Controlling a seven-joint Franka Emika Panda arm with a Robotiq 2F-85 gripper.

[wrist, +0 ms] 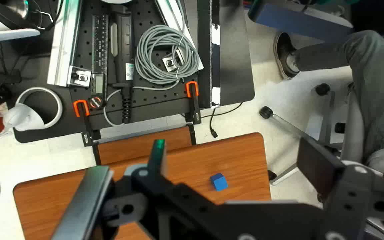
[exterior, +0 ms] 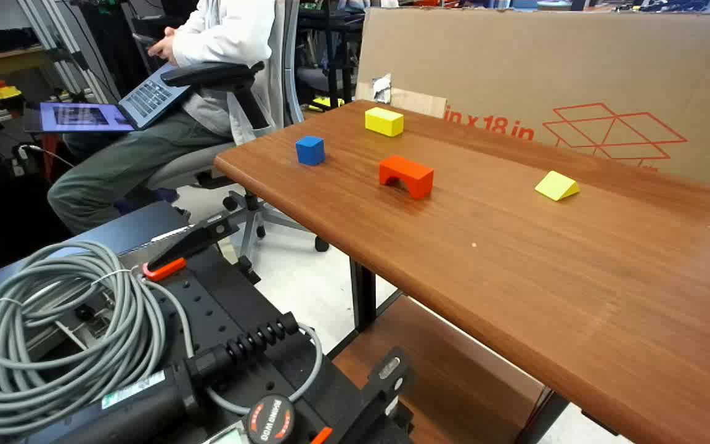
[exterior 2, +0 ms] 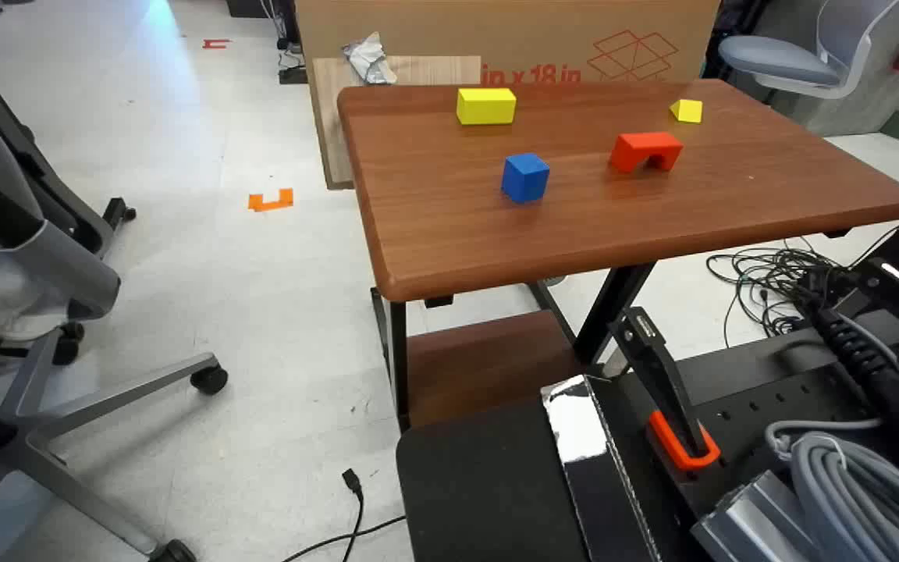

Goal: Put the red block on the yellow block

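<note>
Resting on the table [exterior: 577, 259], the red block [exterior: 410, 175] is standing on its two feet, notch facing down. The yellow block [exterior 2: 486, 107] is lying well apart from it, near the table edge that is facing the cardboard [exterior 2: 418, 27]. In both exterior views the cube [exterior: 310, 151] is sitting left of the red block, and the wedge [exterior: 554, 186] is sitting right of it. In the wrist view the gripper [wrist: 230, 153] is showing along the bottom, its jaws standing wide apart; the cube is appearing between them, farther off, on the table. In an exterior view a person [exterior: 225, 37] is sitting by the table with a laptop [exterior: 153, 98] in front. A cable [wrist: 144, 63] is lying coiled on the bench [wrist: 236, 83], near two clamps [wrist: 195, 106].
</note>
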